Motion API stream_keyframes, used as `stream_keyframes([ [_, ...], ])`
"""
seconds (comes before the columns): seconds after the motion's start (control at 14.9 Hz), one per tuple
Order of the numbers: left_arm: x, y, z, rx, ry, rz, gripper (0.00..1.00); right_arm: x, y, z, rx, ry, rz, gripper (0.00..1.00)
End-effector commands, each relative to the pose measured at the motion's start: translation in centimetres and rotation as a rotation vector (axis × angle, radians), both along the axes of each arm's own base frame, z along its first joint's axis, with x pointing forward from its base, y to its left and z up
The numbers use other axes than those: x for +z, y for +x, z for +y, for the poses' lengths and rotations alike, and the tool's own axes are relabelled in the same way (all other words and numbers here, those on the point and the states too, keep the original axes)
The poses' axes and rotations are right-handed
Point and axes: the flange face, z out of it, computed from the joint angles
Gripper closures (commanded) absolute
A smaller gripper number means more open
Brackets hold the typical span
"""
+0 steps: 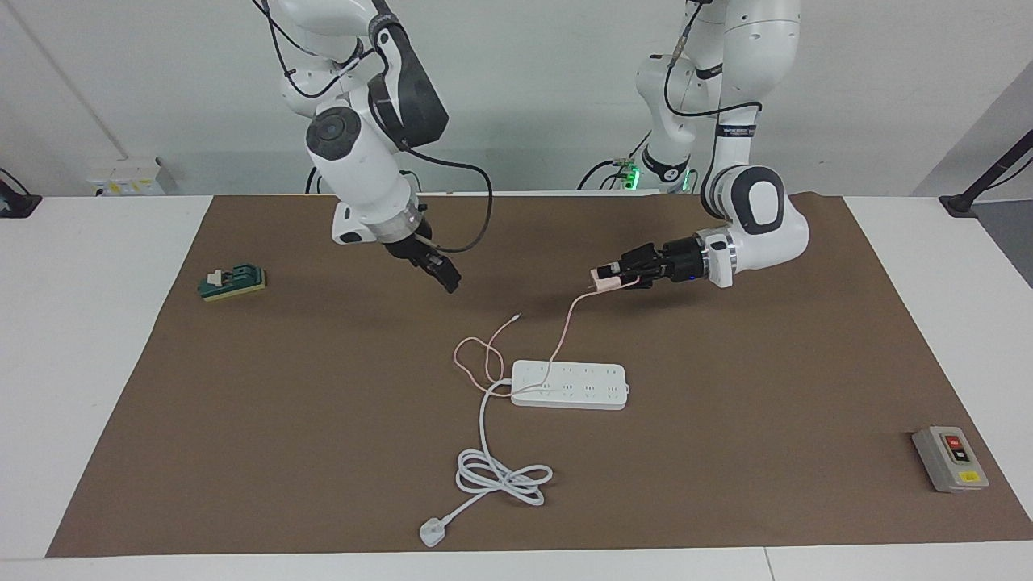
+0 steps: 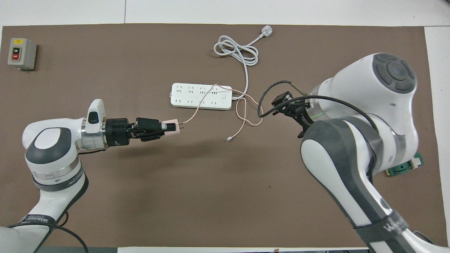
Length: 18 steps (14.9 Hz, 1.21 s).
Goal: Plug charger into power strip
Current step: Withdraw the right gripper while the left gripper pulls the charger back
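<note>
The charger (image 1: 604,280) (image 2: 172,127), a small pale-pink cube, is held in the air by my left gripper (image 1: 621,280) (image 2: 163,127), which is shut on it, prongs pointing away from the wrist. It hangs over the mat on the robots' side of the power strip (image 1: 569,385) (image 2: 201,96). Its thin pink cable (image 1: 557,339) (image 2: 197,110) droops across the strip and loops on the mat. The white strip lies flat mid-table. My right gripper (image 1: 449,282) hangs open and holds nothing, over bare mat toward the right arm's end.
The strip's thick white cord (image 1: 500,476) (image 2: 236,49) coils farther from the robots and ends in a white plug (image 1: 432,532) (image 2: 267,32). A grey switch box (image 1: 951,458) (image 2: 21,53) sits toward the left arm's end. A green block (image 1: 232,283) (image 2: 404,166) lies toward the right arm's end.
</note>
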Motion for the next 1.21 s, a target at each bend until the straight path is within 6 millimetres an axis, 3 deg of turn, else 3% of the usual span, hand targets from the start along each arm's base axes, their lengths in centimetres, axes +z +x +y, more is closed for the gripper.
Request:
stream_keyframes([
  [0.0,3.4,0.6,2.4,0.022,0.117,0.088,1.00,3.8,-0.6,-5.4,0.054,-0.017,-0.059,0.00],
  [0.27,8.6,3.0,4.8,-0.006,0.368,0.178,1.00,8.1,-2.0,-12.5,0.231,-0.031,-0.120,0.00],
  [0.47,12.8,4.4,6.3,-0.046,0.529,0.171,1.00,9.1,-2.4,-16.4,0.368,-0.032,-0.127,0.00],
  [0.81,17.5,5.2,7.1,-0.063,0.757,0.182,1.00,9.9,-3.5,-18.4,0.551,-0.081,-0.108,0.00],
  [1.01,20.1,5.2,7.5,-0.063,0.879,0.184,1.00,11.9,-2.2,-19.2,0.590,-0.146,-0.097,0.00],
  [1.14,21.6,5.3,6.7,-0.066,0.951,0.180,1.00,13.1,-1.3,-20.0,0.689,-0.151,-0.118,0.00],
])
